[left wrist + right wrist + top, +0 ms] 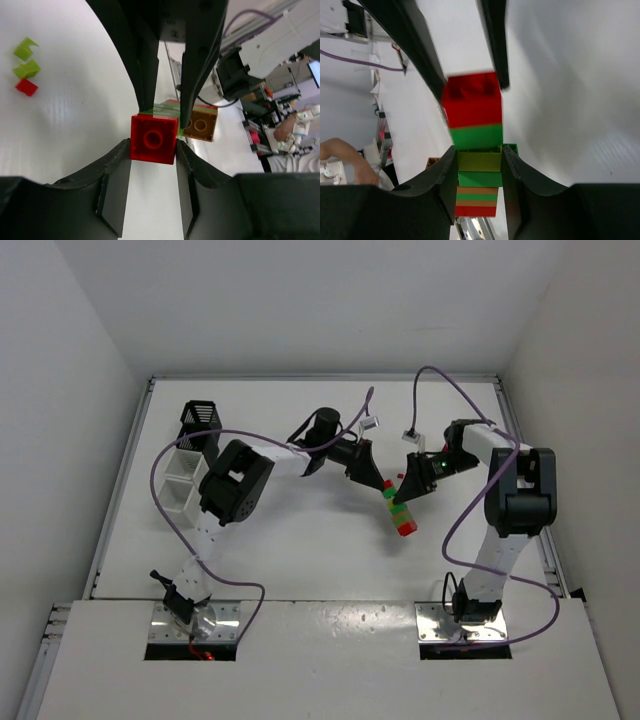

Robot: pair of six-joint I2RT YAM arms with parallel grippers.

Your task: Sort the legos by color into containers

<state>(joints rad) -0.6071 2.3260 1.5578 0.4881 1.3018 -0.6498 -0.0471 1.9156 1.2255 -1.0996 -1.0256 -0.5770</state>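
Observation:
A stack of legos [398, 512] in red, green, yellow-green and orange-brown is held between both grippers above the table's middle. My left gripper [377, 480] is shut on the red brick [153, 139] at the stack's end. My right gripper [408, 496] is shut on the stack's middle, its jaws pressed on a yellow-green brick [479, 161] below the red end [471, 100]. The containers stand at the far left: a black mesh bin [200, 421] and white bins [180, 492], partly hidden by the left arm.
Two loose yellow-green pieces [26, 59] and a small red piece [26, 86] lie on the white table, seen in the left wrist view. Purple cables loop over both arms. White walls [100, 390] close in the table on three sides.

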